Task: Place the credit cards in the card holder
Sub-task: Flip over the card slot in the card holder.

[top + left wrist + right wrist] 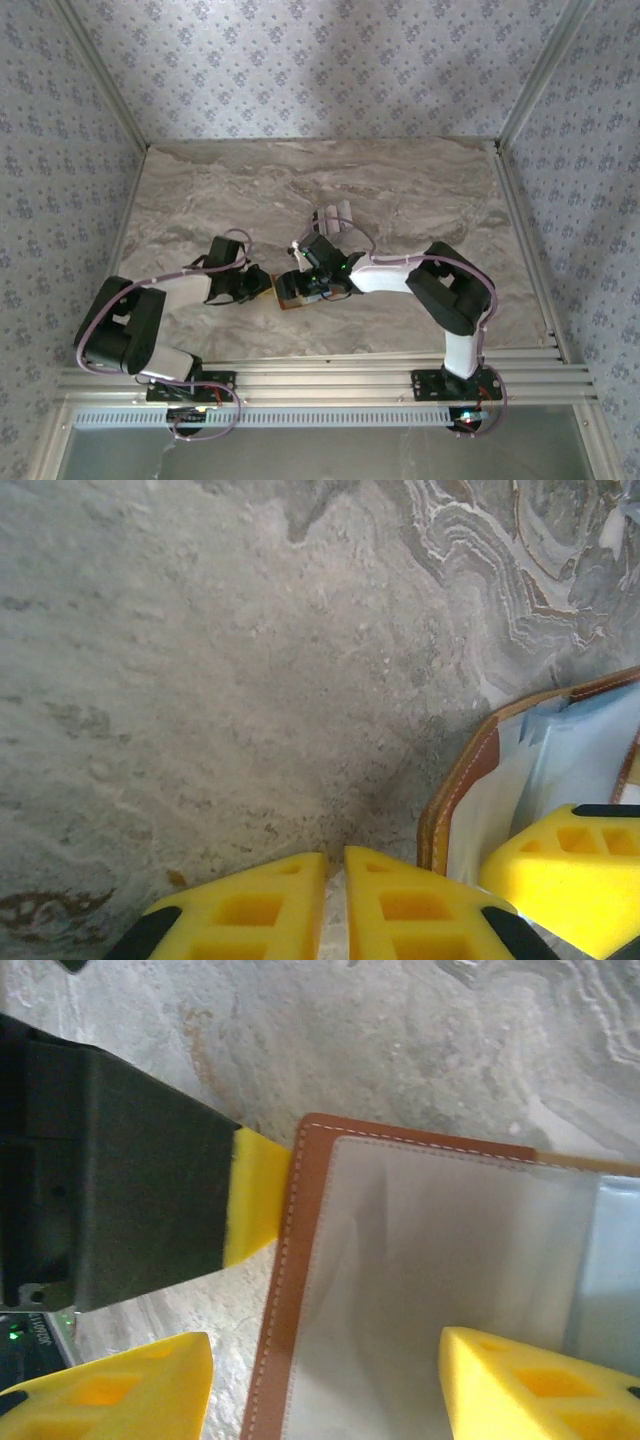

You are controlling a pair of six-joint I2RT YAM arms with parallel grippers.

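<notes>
Left pincer narrow beside card holder, right pincer wide above, cards seemingly behind

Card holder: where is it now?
Top view: the card holder lies open on the table's near half, between the left gripper and right gripper, credit cards beyond it. Right wrist view: a left fingertip abuts its leather edge.

On the marble table, the left gripper and right gripper meet from opposite sides over the brown holder, while pale cards lie just behind the right gripper.
</notes>
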